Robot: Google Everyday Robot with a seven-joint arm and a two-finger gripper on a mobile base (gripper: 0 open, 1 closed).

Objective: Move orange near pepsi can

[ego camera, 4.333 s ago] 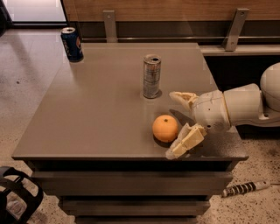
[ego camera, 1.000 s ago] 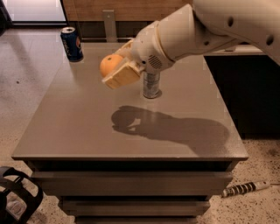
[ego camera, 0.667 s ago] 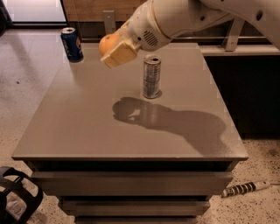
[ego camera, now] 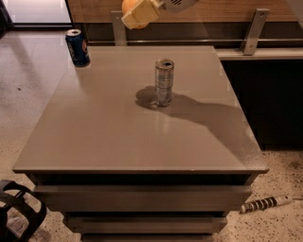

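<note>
My gripper (ego camera: 135, 14) is at the top edge of the camera view, high above the back of the table, shut on the orange (ego camera: 128, 6). Only part of the orange shows behind the cream fingers (ego camera: 140, 16). The pepsi can (ego camera: 77, 47), dark blue with a silver top, stands upright at the table's back left corner, down and to the left of the gripper. The arm runs out of view at the top.
A slim silver-grey can (ego camera: 164, 82) stands upright near the middle of the grey table (ego camera: 118, 137). The arm's shadow lies to its right. A wooden wall with metal brackets (ego camera: 253, 29) is behind. A cable (ego camera: 265, 204) lies on the floor at the right.
The gripper has lifted the orange from the table's front right, carried it up and to the back left, and now holds it higher, near the top edge.
</note>
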